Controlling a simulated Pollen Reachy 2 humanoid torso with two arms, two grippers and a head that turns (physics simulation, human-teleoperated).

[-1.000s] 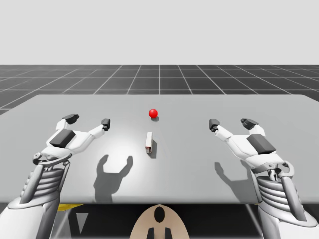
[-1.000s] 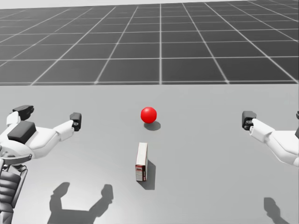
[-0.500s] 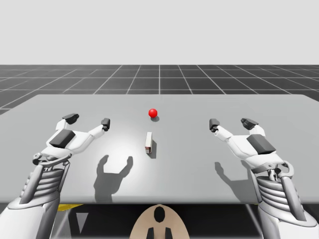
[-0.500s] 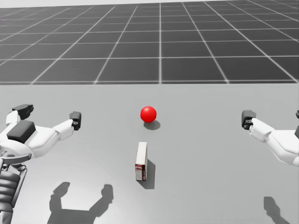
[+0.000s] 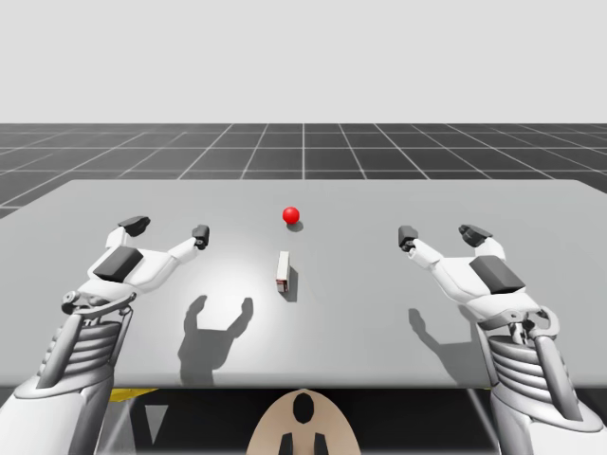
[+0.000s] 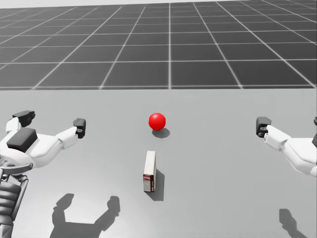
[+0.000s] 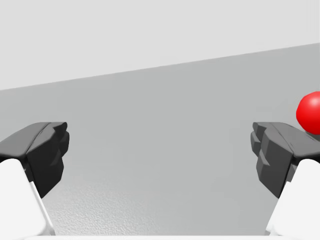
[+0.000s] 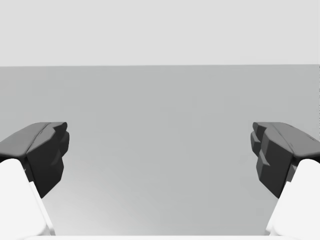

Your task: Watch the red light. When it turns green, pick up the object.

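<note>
The light is a red ball (image 5: 291,215) resting on the grey table (image 5: 379,322), behind the middle. Just in front of it stands a small, narrow white box (image 5: 283,271) with a red end (image 6: 149,171), upright on its long edge. My left gripper (image 5: 167,228) hovers open to the left of the box, well apart from it. My right gripper (image 5: 439,234) hovers open farther from the box, on the right. In the left wrist view the open gripper (image 7: 160,150) holds nothing, and the red ball (image 7: 310,112) shows past one fingertip. The right wrist view's gripper (image 8: 160,150) is open over bare table.
Both arms cast shadows on the table in front of the grippers. Beyond the table's far edge (image 5: 303,181) lies a dark gridded floor.
</note>
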